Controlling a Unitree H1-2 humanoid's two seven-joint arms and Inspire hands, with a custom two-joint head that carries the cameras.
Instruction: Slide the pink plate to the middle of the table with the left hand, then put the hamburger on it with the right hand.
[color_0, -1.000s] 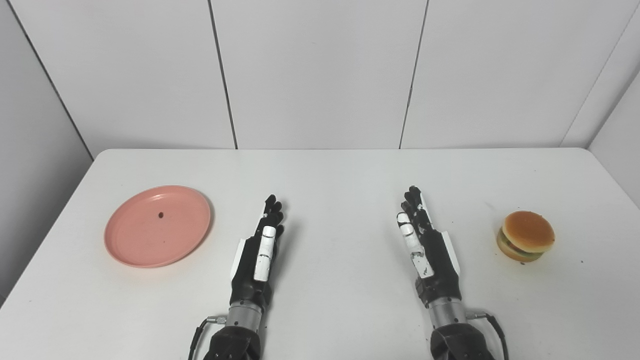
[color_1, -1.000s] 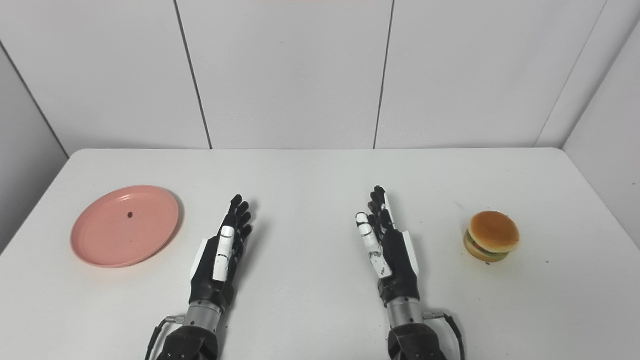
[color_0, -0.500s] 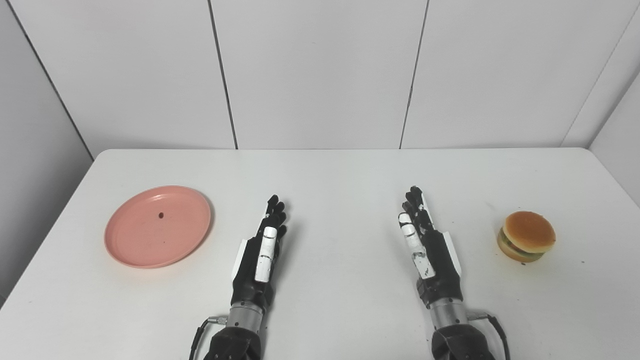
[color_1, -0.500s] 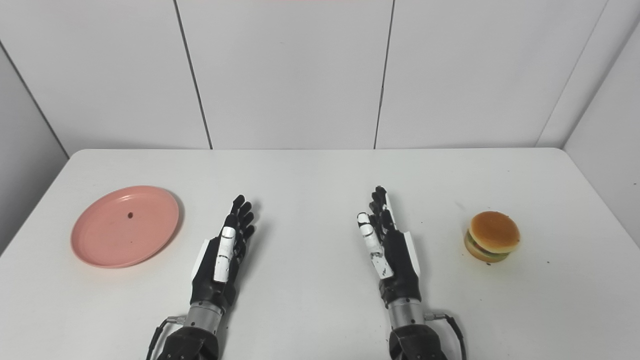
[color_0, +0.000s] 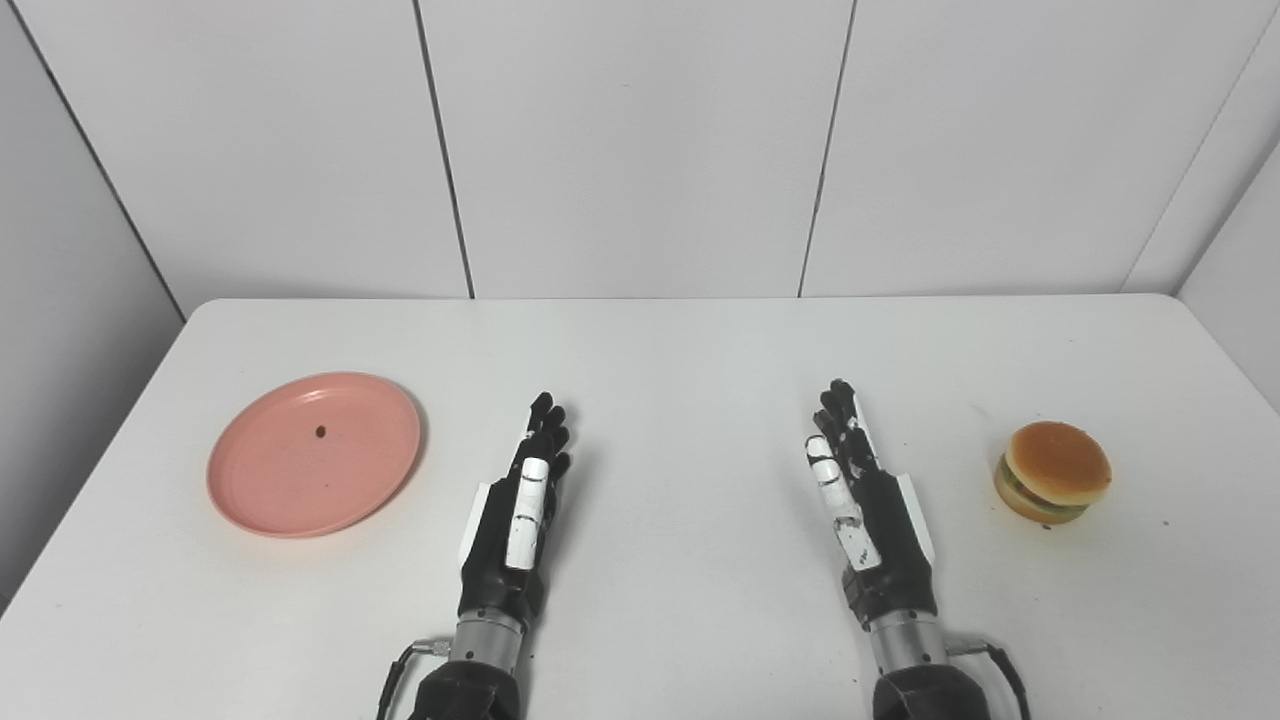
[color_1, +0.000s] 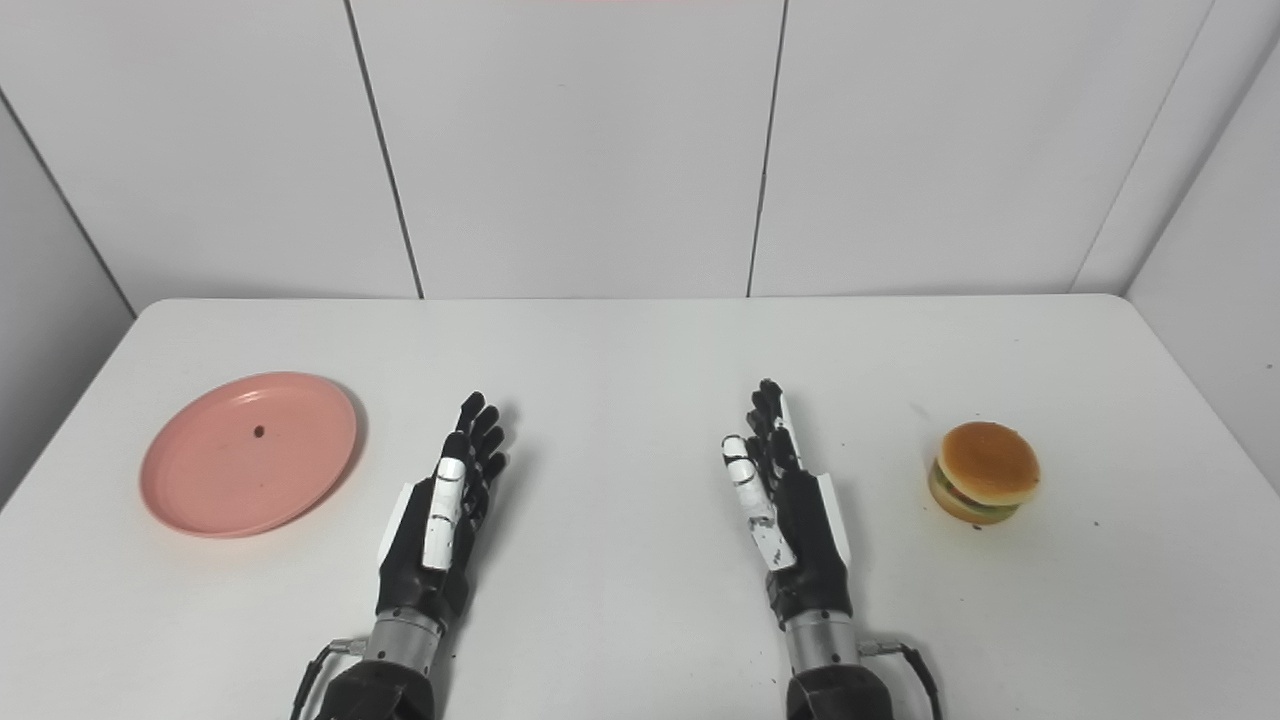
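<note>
A pink plate (color_0: 314, 455) lies flat on the left side of the white table (color_0: 690, 350), with a small dark speck near its middle. At the right side sits a hamburger (color_0: 1052, 472), upright on the tabletop. My left hand (color_0: 518, 510) rests edge-up near the front, to the right of the plate and apart from it, open and holding nothing. Some way left of the hamburger, my right hand (color_0: 868, 508) stands the same way, open, with its fingers stretched forward.
White wall panels (color_0: 640, 140) close off the table's back edge and both sides. The table's rounded far corners show at left and right. A few tiny dark specks dot the surface near the hamburger.
My right hand has drifted slightly toward the front and right. The left hand, the plate and the hamburger stay where they were.
</note>
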